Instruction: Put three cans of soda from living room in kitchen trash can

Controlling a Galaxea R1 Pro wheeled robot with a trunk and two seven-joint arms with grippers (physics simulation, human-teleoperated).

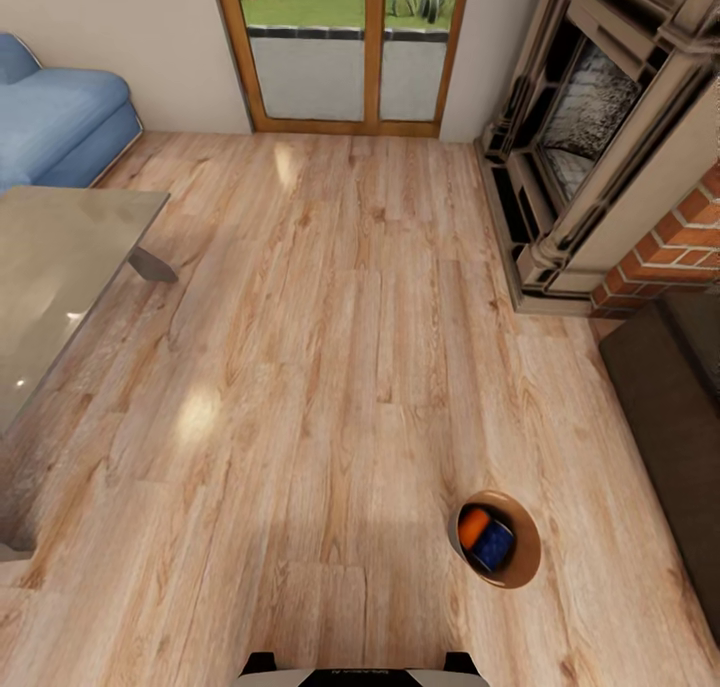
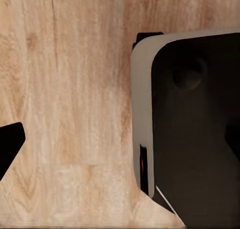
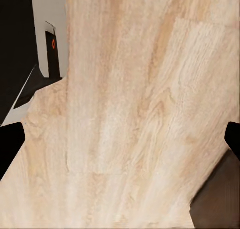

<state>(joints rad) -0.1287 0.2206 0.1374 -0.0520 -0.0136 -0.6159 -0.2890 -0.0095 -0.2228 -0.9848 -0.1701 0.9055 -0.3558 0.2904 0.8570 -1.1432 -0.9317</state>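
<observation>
I see the round, tapered bin (image 1: 522,562) on pale wood planks (image 1: 330,367), holding an orange can (image 1: 472,528) and a blue can (image 1: 493,544); right gripper (image 3: 120,141) fingers spread apart, left unclear.

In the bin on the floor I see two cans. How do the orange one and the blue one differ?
The orange can is orange, the blue can dark blue. In the head view the orange can lies toward the sofa side of the trash can, the blue can toward the cabinet side. Less of the orange can shows. Both lie inside the trash can, side by side.
</observation>
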